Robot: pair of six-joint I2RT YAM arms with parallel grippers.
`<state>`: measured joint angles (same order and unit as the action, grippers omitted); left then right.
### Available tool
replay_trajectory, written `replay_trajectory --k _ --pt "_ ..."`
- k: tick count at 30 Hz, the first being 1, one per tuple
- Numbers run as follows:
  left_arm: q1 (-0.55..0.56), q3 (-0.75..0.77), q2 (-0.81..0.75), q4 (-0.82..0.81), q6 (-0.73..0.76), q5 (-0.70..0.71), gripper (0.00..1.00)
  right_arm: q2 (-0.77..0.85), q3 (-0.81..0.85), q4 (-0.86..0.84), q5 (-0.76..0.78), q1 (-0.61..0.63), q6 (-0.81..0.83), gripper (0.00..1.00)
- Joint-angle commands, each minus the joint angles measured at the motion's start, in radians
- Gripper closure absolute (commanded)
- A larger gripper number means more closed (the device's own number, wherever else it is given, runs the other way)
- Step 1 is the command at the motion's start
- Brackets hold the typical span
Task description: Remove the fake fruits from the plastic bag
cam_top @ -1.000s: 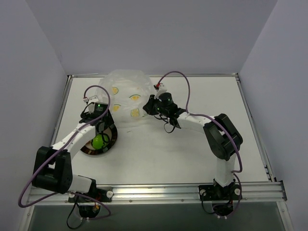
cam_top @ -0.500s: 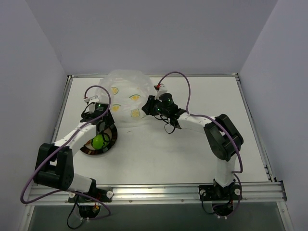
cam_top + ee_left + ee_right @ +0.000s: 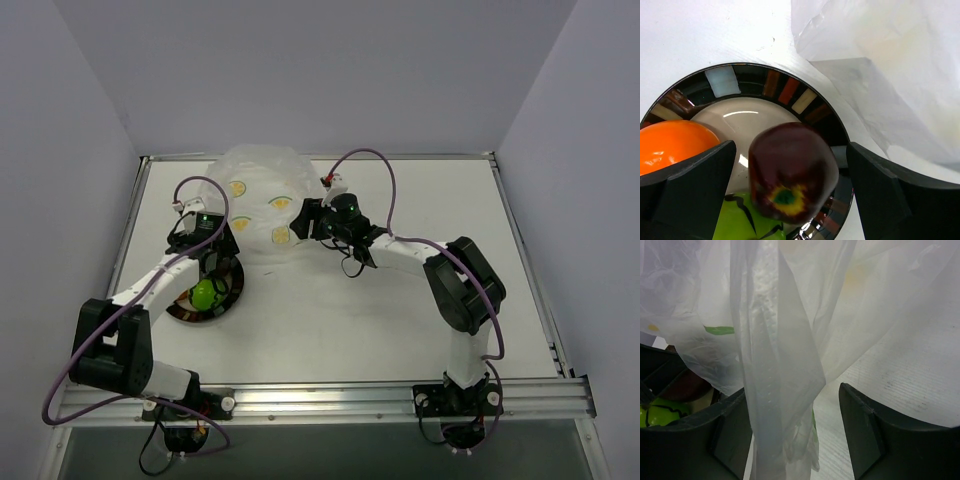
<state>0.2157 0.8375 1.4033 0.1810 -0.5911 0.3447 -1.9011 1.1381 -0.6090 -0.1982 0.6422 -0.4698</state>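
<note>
Just a white counter boxed by pale walls; got left gripper splayed over plate, right gripper released astride plastic bag.

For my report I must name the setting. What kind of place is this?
Likely a robot test bench in a lab: a white table boxed by plain walls, two arms bolted to a metal rail, and toy fruit on a plate.

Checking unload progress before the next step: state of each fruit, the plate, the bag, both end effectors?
Dark red apple: on plate, ungripped.
Orange fruit: on plate.
Green fruit: on plate.
Plate: holds three fruits.
Plastic bag: crumpled, beside plate.
Left end effector: open, straddling apple.
Right end effector: open around bag fold.
</note>
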Motion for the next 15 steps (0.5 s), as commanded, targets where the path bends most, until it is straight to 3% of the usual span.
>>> replay_trajectory --k 1,7,12,15 --pt "-0.006 0.009 -0.029 0.0 -0.007 0.017 0.09 0.066 0.005 -0.025 0.013 0.001 0.014 0.39" --pt "-0.006 -0.003 -0.114 -0.005 -0.022 -0.005 0.09 0.085 -0.005 -0.025 0.02 -0.003 0.016 0.22" --pt "-0.006 -0.003 -0.305 -0.015 -0.042 -0.09 0.06 0.092 -0.001 -0.021 0.02 -0.003 0.011 0.12" --pt "-0.006 0.035 -0.403 0.041 -0.039 -0.133 0.03 0.111 -0.003 -0.009 0.042 -0.003 0.017 0.0"
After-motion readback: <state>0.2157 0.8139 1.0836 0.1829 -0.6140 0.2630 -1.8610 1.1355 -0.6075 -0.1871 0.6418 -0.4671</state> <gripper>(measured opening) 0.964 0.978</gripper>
